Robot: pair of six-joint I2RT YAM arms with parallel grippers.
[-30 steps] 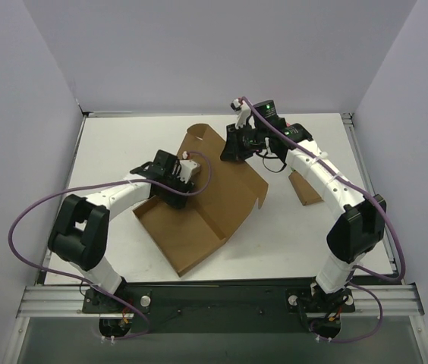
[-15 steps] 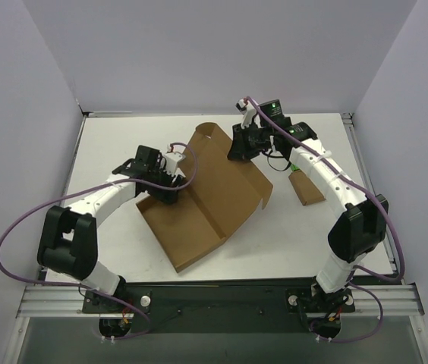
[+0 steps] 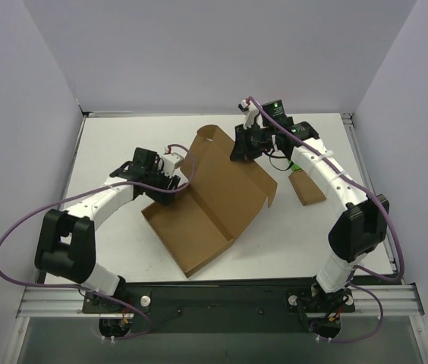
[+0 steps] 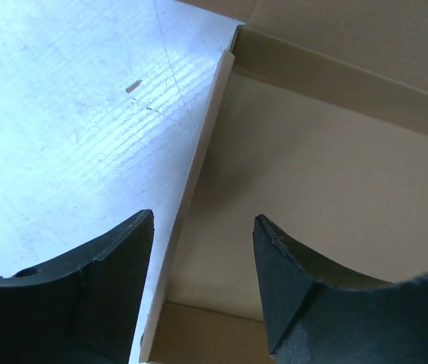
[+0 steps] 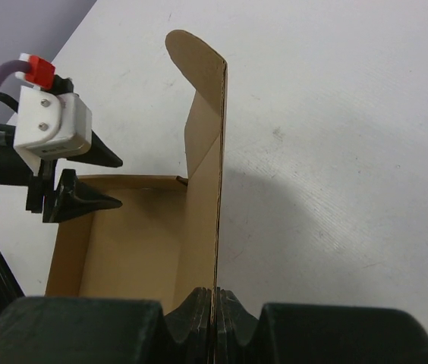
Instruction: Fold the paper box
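Note:
The paper box is a large brown cardboard sheet, partly folded, lying in the middle of the table. My right gripper is shut on the edge of its far flap, which stands upright with a rounded tab on top; the jaws pinch the cardboard. My left gripper hovers open at the box's left side. In the left wrist view, the low left wall runs between the spread fingers without touching them. The box floor lies under the right finger.
A small brown block lies on the white table under the right forearm, with a bit of green beside it. Grey walls enclose the table on three sides. The arm bases sit at the near edge.
My left gripper has drawn back left, from over the box floor to its left wall, and opened wider. The right gripper has shifted slightly right with the flap, and the box has turned a little.

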